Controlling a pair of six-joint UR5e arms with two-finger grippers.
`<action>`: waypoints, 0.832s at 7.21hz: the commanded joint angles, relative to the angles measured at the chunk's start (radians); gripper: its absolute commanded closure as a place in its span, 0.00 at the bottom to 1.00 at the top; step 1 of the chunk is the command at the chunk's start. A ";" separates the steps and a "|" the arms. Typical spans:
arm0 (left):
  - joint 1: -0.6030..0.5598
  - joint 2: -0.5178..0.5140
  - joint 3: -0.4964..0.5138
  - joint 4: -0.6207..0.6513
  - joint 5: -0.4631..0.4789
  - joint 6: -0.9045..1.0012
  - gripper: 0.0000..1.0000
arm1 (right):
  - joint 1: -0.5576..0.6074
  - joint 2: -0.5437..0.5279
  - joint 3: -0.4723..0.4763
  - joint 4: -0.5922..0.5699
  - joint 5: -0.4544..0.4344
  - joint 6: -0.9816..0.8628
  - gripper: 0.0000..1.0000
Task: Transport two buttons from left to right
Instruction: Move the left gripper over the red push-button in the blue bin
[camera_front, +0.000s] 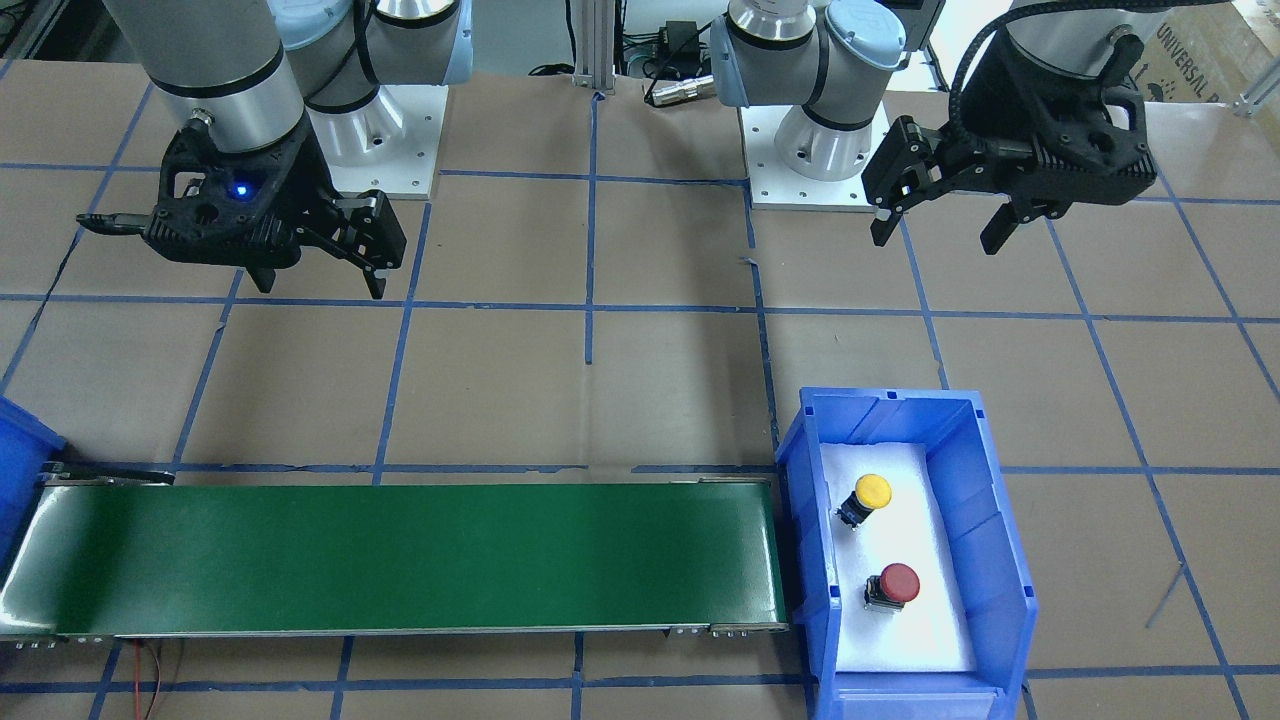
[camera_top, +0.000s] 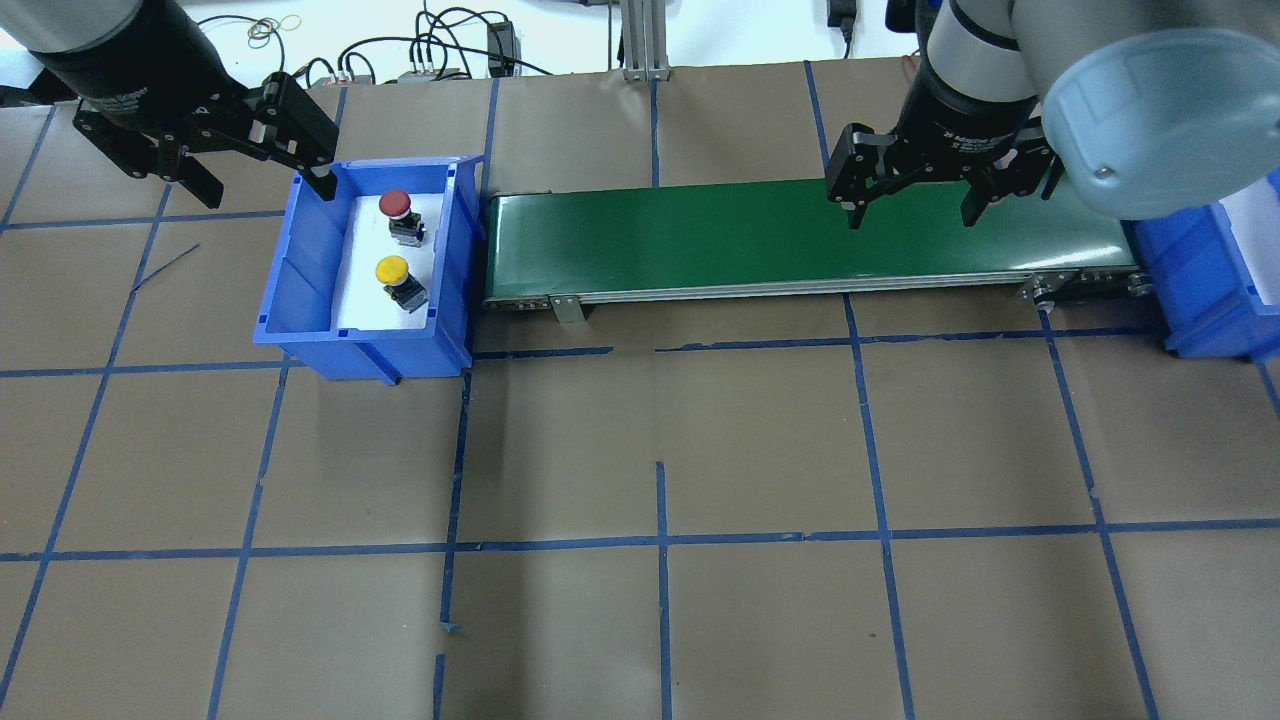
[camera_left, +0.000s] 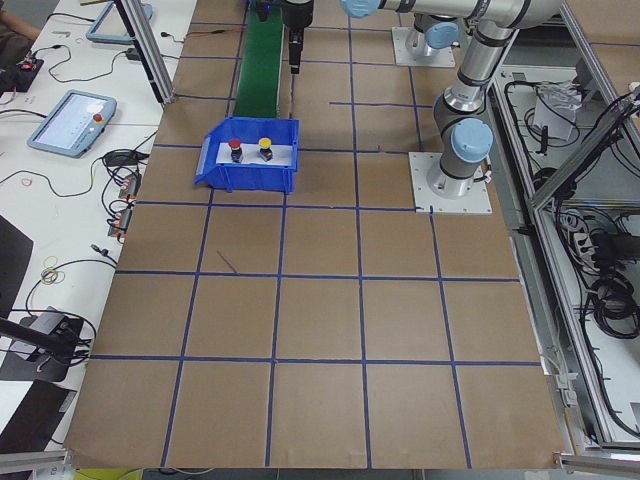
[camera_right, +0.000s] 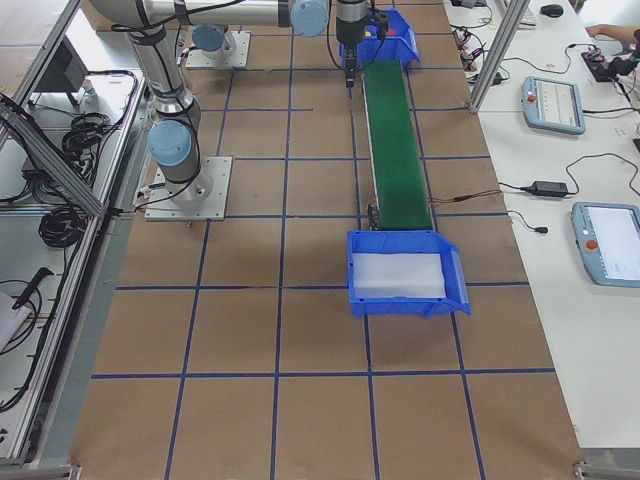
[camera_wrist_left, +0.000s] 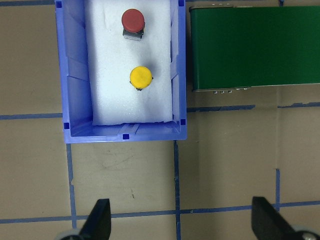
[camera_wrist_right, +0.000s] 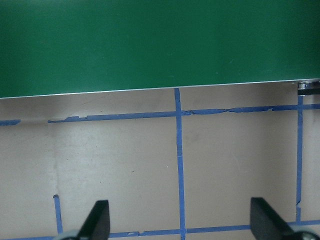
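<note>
The two buttons stand on white foam in a blue bin (camera_front: 800, 440) at the conveyor's left end. The yellow button (camera_front: 868, 494) is on the robot's side and the red button (camera_front: 895, 585) is farther out. Both show in the overhead view, red (camera_top: 397, 205) and yellow (camera_top: 392, 270), and in the left wrist view, red (camera_wrist_left: 133, 21) and yellow (camera_wrist_left: 140, 77). My left gripper (camera_front: 940, 235) is open and empty. It hangs above the table on the robot's side of the bin (camera_top: 300, 260). My right gripper (camera_front: 320, 288) is open and empty, near the conveyor's right part (camera_top: 910, 220).
A green conveyor belt (camera_front: 400, 555) runs from the bin toward a second blue bin (camera_top: 1210, 270) at its right end, which holds only white foam (camera_right: 400, 275). Brown paper with blue tape lines covers the table. The arm bases (camera_front: 810, 150) stand at the back.
</note>
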 joint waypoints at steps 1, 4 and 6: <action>0.000 0.000 -0.001 0.000 0.000 0.000 0.00 | 0.000 0.002 0.000 0.000 0.000 0.000 0.00; 0.012 0.000 0.004 0.002 0.000 0.004 0.00 | 0.000 0.000 0.000 0.002 0.000 0.000 0.00; 0.021 -0.072 0.016 0.065 0.018 0.049 0.00 | 0.000 0.000 0.000 0.000 0.000 0.000 0.00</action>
